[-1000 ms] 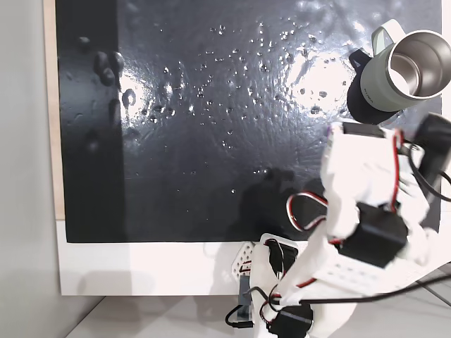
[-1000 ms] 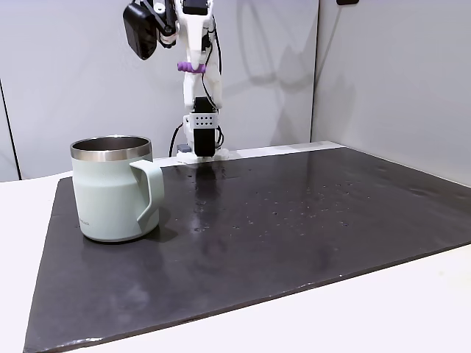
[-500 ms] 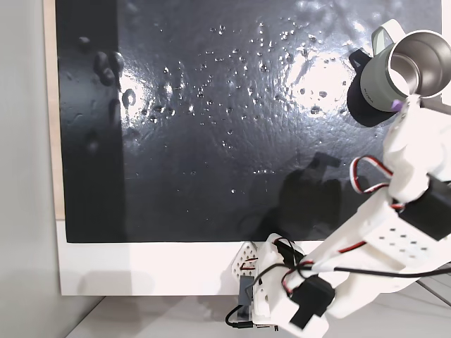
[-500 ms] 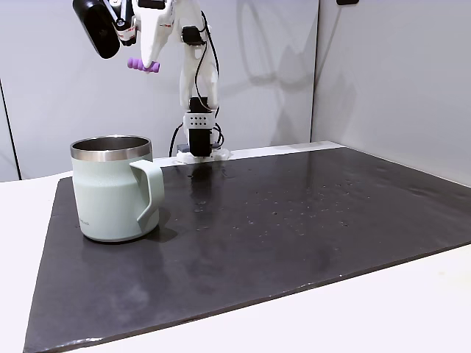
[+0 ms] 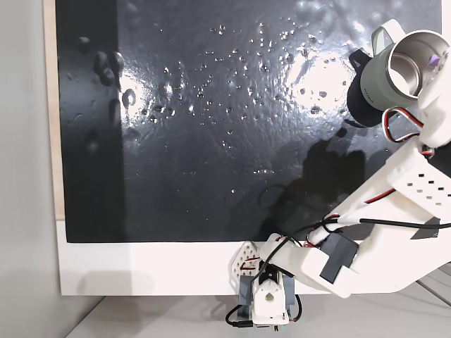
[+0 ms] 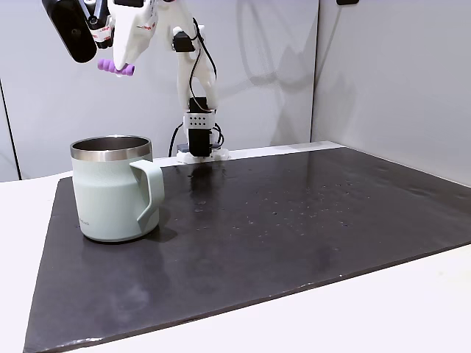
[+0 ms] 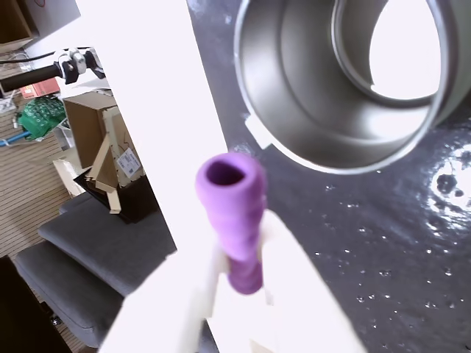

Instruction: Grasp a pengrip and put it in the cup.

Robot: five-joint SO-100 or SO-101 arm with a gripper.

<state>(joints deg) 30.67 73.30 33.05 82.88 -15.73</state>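
The cup (image 5: 384, 77) is a pale grey-green mug with a steel inside, standing upright at one corner of the black mat (image 5: 211, 141). It sits at the left in a fixed view (image 6: 110, 195). The wrist view looks down into its shiny inside (image 7: 294, 95). My gripper (image 6: 118, 65) is shut on the pengrip (image 6: 116, 68), a small purple ribbed tube held level, well above the mug's opening. From above, the purple tip of the pengrip (image 5: 432, 61) shows over the cup's right rim, with the gripper (image 5: 431, 67) there. In the wrist view the pengrip (image 7: 234, 213) sticks out past the white fingers (image 7: 294, 265).
The arm's base (image 5: 264, 310) stands on the white table edge (image 5: 141, 267) beside the mat, behind the mat (image 6: 294, 235) in the side view. White walls rise close behind the base (image 6: 199, 140). Past the table edge the wrist view shows a cardboard box (image 7: 103, 140) and a grey seat (image 7: 96, 257).
The arm has swung toward the cup with the pengrip held in the gripper. The pengrip went from above the bare mat to above the mug's opening. The cup has not moved.
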